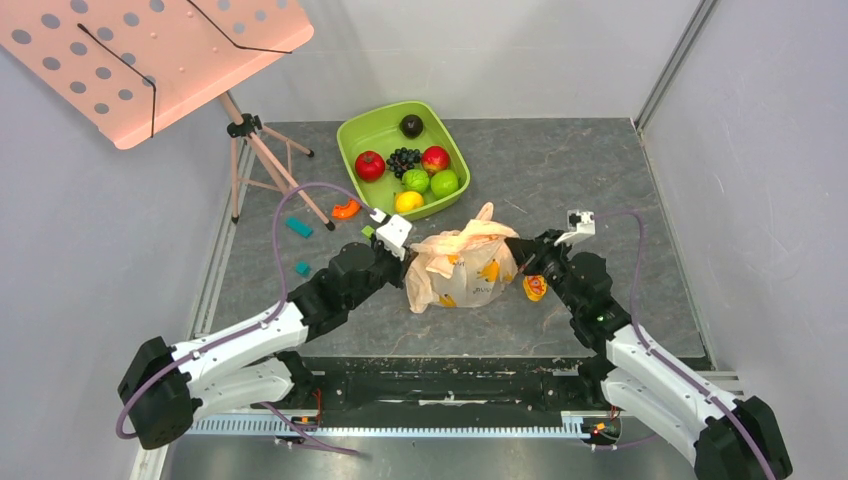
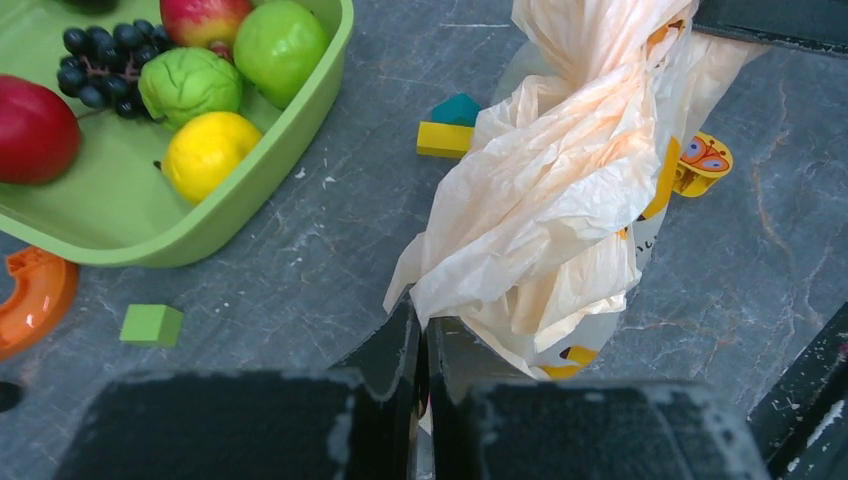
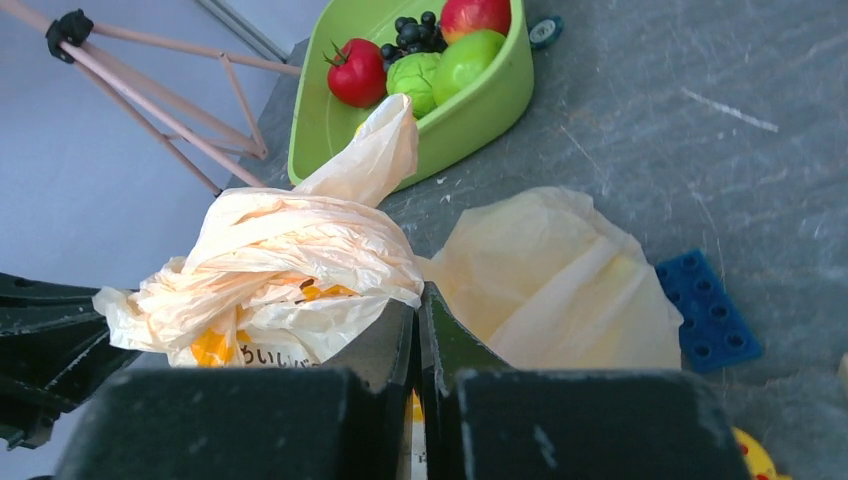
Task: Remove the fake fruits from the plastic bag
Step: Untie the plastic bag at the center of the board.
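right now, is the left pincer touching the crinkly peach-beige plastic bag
Touching. The left wrist view shows the left pincer shut on a fold of the crinkly peach-beige plastic bag, its film caught between the fingers.

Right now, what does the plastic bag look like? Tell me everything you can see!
The plastic bag is thin, crinkly and peach-beige, with orange-yellow prints. Its handles are bunched on top, so nothing inside shows. It sits on the grey table near the green tub. The left gripper pinches one side, the right gripper the other.
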Robot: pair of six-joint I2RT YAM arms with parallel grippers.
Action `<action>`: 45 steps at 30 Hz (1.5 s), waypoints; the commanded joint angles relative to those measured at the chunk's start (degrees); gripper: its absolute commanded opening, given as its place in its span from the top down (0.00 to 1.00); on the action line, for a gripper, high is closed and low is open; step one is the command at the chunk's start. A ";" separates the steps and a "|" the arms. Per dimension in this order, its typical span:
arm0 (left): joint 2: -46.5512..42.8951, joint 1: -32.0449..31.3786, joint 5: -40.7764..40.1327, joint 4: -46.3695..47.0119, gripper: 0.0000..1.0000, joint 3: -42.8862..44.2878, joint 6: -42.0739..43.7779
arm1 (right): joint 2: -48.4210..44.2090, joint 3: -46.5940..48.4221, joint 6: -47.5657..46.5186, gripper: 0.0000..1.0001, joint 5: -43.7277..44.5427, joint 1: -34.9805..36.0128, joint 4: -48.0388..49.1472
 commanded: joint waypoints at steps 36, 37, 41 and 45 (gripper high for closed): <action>12.93 -5.20 13.64 -14.86 0.29 21.47 46.54 | -0.59 1.23 -10.32 1.00 -8.56 -0.68 1.39; 13.23 -5.13 13.30 -14.70 0.29 21.48 47.08 | -0.84 1.22 -10.51 1.00 -8.61 -0.71 1.11; 15.30 -5.06 11.55 -13.40 0.30 21.89 49.12 | -1.34 1.18 -11.16 1.00 -8.76 -0.63 0.55; 17.44 -4.63 11.82 -13.08 0.34 23.35 49.86 | -1.71 0.92 -11.43 1.00 -9.36 -0.63 0.35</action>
